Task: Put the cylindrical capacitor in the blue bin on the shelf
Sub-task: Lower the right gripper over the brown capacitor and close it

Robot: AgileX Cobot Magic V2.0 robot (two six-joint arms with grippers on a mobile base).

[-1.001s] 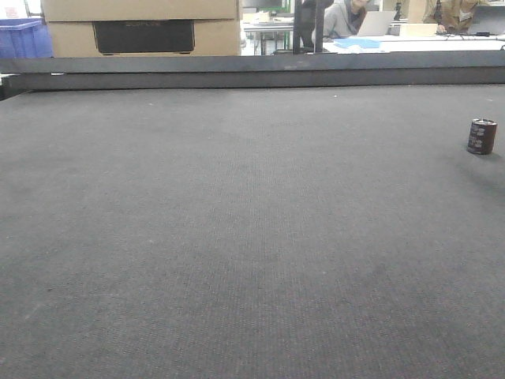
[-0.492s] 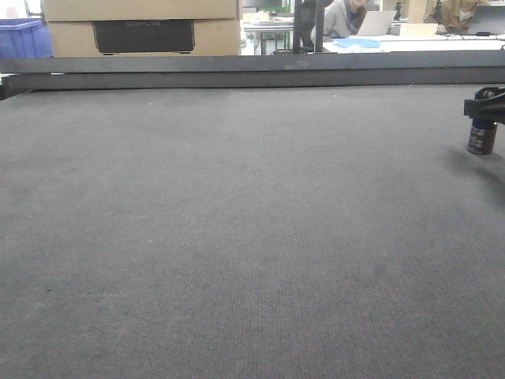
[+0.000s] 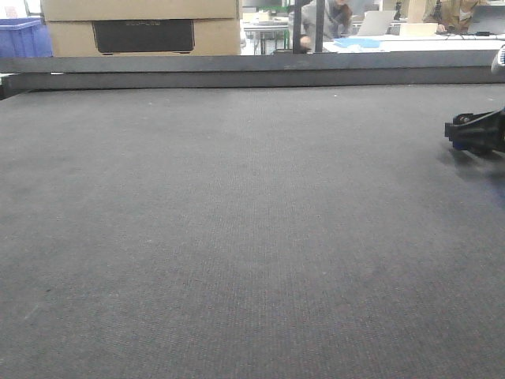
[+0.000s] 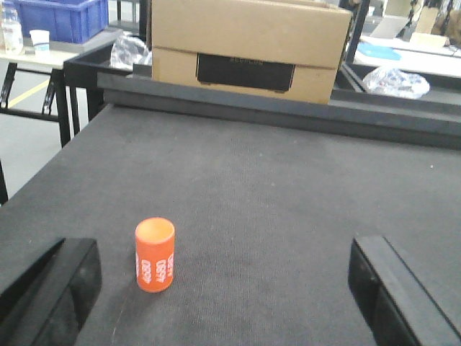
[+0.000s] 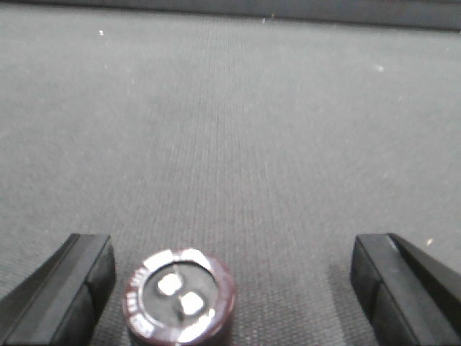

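Orange can point(image 4: 155, 254) on counter point(image 4: 288, 187): white lettering printed sideways down the wall, too blurred to read.
Cardboard box point(image 4: 245, 36) beyond the counter's far edge: dark panel point(image 4: 245, 72) on front face, faint pale lettering near its top in the front view, not legible.
Capacitor point(image 5: 178, 295): pale printed marks along rim of dark sleeve, out of focus, unreadable.
No word, number or brand legible anywhere.

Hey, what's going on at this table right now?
The right end effector is open and low over the grey table, with the cylindrical capacitor standing upright between its fingers, close to one of them and not yet gripped. The left end effector is open too, holding nothing, with an orange cylinder standing ahead of it.
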